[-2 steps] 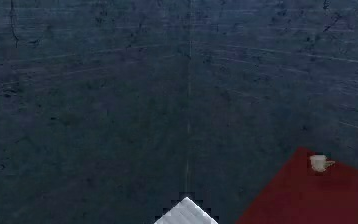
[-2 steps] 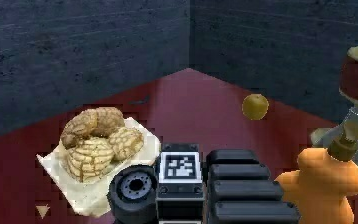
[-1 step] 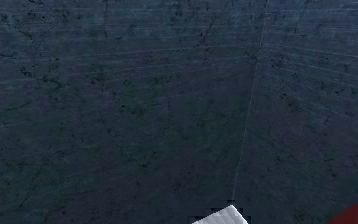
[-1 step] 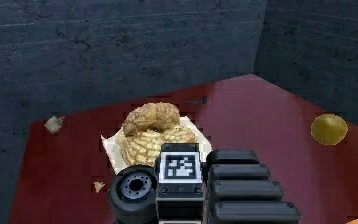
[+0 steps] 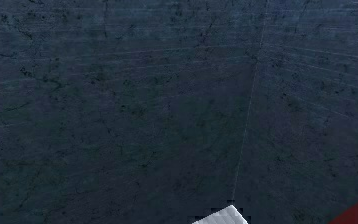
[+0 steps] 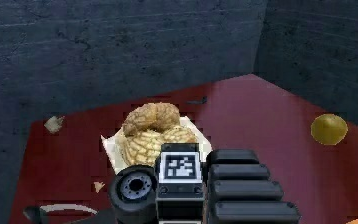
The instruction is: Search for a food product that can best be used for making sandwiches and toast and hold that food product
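A heap of brown, crusty bread rolls [image 6: 155, 130] lies on a white sheet [image 6: 114, 152] on a dark red table [image 6: 257, 115] in the arm side view. The arm's dark bar [image 6: 242, 190] rises from the bottom edge just in front of the bread, with a white marked square [image 6: 180, 165] at its end. Left of the square sits the gripper's round dark body [image 6: 135, 192]. Its thin fingers [image 6: 62, 209] reach left low over the tabletop; the gripper [image 6: 47, 211] is faint at the bottom edge, so I cannot tell whether it holds anything.
A yellow round fruit [image 6: 329, 128] lies on the table's right part. A small pale lump [image 6: 54, 124] sits at the table's far left, and a pale crumb [image 6: 99, 186] near the fingers. Dark blue walls [image 5: 137, 100] stand close, meeting behind the table. A white corner [image 5: 223, 215] pokes up in the forward view.
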Motion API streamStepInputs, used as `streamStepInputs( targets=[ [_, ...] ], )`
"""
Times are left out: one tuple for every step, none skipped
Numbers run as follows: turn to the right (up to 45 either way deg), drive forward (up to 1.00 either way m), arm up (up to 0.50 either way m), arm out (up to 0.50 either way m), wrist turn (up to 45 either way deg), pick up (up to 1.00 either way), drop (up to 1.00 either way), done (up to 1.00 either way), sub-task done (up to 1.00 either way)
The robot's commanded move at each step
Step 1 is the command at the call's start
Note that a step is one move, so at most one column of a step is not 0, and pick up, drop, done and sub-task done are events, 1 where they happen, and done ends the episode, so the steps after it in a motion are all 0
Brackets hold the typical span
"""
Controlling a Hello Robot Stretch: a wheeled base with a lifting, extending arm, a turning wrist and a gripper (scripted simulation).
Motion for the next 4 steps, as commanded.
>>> streamStepInputs(
  targets=[
    [0.0, 0.0, 0.0, 0.0, 45.0, 0.0, 0.0, 0.0, 0.0],
    [0.0, 0.0, 0.0, 0.0, 15.0, 0.0, 0.0, 0.0, 0.0],
    [0.0, 0.0, -0.1, 0.0, 0.0, 0.0, 0.0, 0.0, 0.0],
    [0.0, 0.0, 0.0, 0.0, 0.0, 1.0, 0.0, 0.0, 0.0]
  ],
)
